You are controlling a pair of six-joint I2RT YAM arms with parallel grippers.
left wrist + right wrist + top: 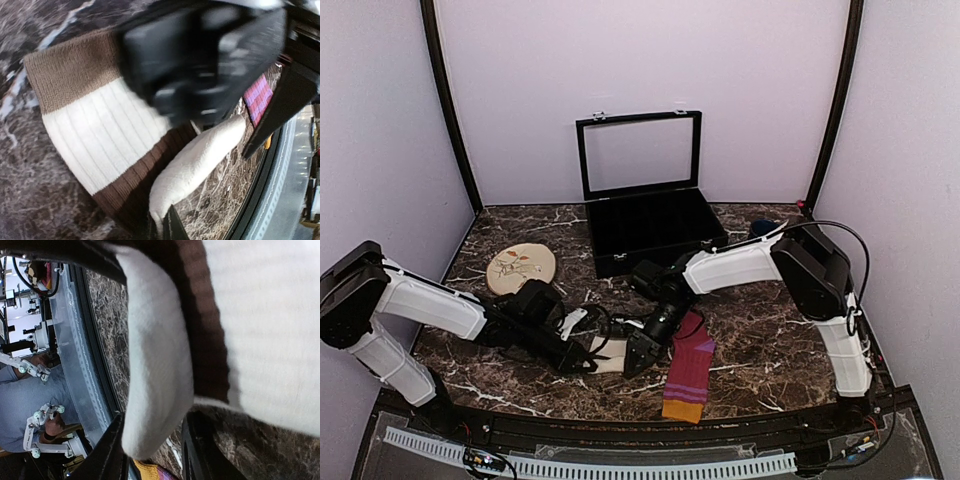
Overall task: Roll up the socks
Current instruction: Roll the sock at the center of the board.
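The cream sock with brown bands [611, 357] lies flat on the marble table near the front middle, between both grippers. In the left wrist view the cream sock [95, 135] has its white toe end folded up into a roll. My left gripper [162, 225] is shut on one end of that roll. My right gripper [152, 440] is opening around the roll's other end, the cream sock [155, 355] filling the gap between its fingers. In the top view the left gripper [590, 358] and the right gripper [638, 352] face each other. The magenta-purple striped sock [688, 372] lies flat to the right, orange cuff nearest.
A round beige floral disc [520, 267] lies at the back left. An open black case [650, 225] stands at the back middle. A small blue object [761, 228] sits behind the right arm. The table's front rail [620, 440] runs close in front of the socks.
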